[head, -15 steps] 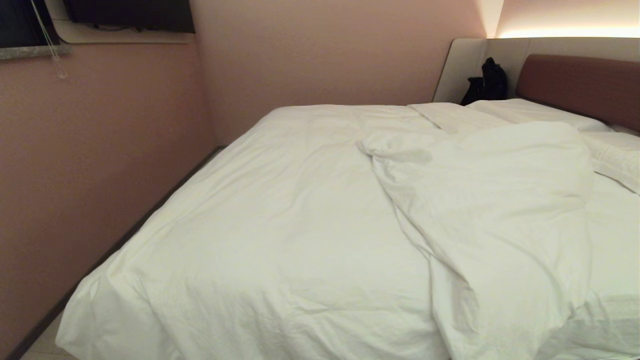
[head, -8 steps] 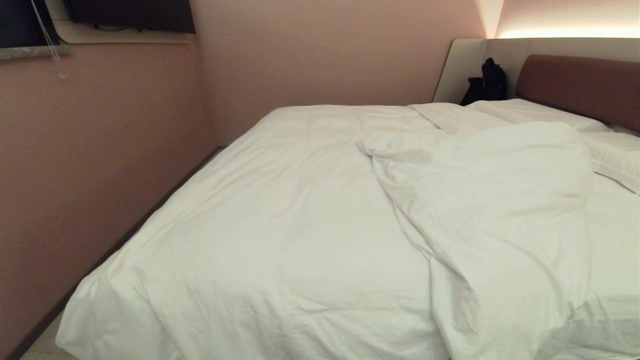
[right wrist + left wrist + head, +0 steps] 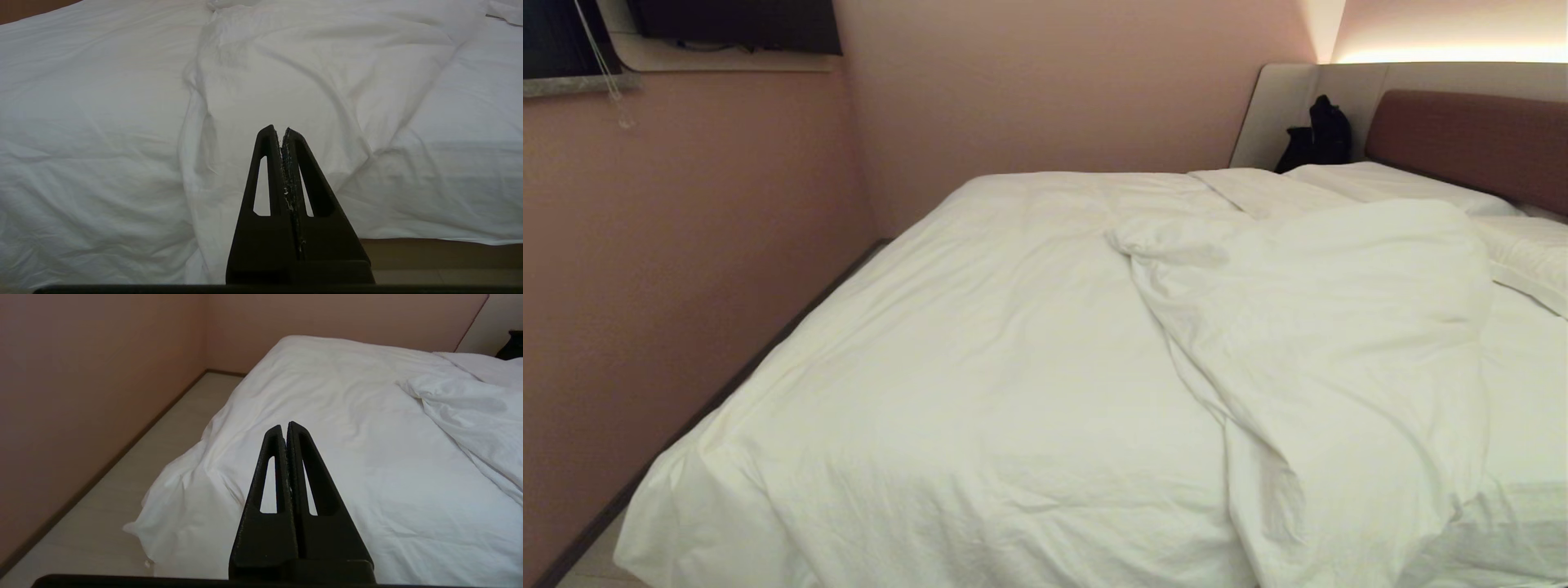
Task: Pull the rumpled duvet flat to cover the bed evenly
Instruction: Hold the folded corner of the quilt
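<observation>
Showing only wristward: pressed-together fingers [image 3: 286,426]

both hands [image 3: 284,425] [image 3: 281,129] closed, empty.

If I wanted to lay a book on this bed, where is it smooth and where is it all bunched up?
Smoothest is the broad stretch of the puffy white duvet between the pink wall and the folded-back heap. The heap itself is crowded with ridges, and white pillows fill the end by the reddish-brown padded headboard.
</observation>
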You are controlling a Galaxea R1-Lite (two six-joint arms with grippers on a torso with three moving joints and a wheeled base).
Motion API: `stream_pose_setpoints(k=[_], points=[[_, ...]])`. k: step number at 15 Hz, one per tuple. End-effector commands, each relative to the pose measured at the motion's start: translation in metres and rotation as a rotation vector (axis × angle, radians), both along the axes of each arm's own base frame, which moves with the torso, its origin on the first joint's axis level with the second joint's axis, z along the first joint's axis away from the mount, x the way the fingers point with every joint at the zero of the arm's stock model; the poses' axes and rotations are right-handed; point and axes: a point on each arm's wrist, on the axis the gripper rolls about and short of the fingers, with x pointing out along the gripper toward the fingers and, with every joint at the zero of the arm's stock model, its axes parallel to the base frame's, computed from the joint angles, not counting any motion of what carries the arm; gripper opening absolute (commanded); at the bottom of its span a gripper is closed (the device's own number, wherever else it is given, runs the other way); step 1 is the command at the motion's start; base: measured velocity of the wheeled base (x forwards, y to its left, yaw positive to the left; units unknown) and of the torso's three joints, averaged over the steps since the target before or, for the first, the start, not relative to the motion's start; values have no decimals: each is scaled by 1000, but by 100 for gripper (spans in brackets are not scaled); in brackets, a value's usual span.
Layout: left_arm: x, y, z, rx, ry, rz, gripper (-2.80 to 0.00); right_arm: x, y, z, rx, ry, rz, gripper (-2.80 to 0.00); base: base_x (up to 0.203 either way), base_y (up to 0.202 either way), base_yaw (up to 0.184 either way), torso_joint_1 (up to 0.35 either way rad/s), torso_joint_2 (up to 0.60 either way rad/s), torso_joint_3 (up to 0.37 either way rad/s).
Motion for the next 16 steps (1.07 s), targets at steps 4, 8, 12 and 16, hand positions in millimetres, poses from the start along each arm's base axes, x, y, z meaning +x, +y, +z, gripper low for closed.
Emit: stream_pose_setpoints(k=[4, 8, 12, 16], points=[[-24, -2, -27, 54, -119, -76, -280, 0, 0, 0, 0, 1, 0, -280, 0, 0, 0, 0, 0, 0], [-22, -2, -44, 73, -175, -88, -280, 0, 0, 0, 0, 1, 0, -280, 0, 0, 0, 0, 0, 0], [-10, -2, -52, 73, -171, -90, -280, 0, 0, 0, 0, 1, -1, -280, 0, 0, 0, 0, 0, 0], [16, -2, -72, 98, -165, -79, -280, 0, 0, 0, 0, 1, 0, -280, 0, 0, 0, 0, 0, 0]])
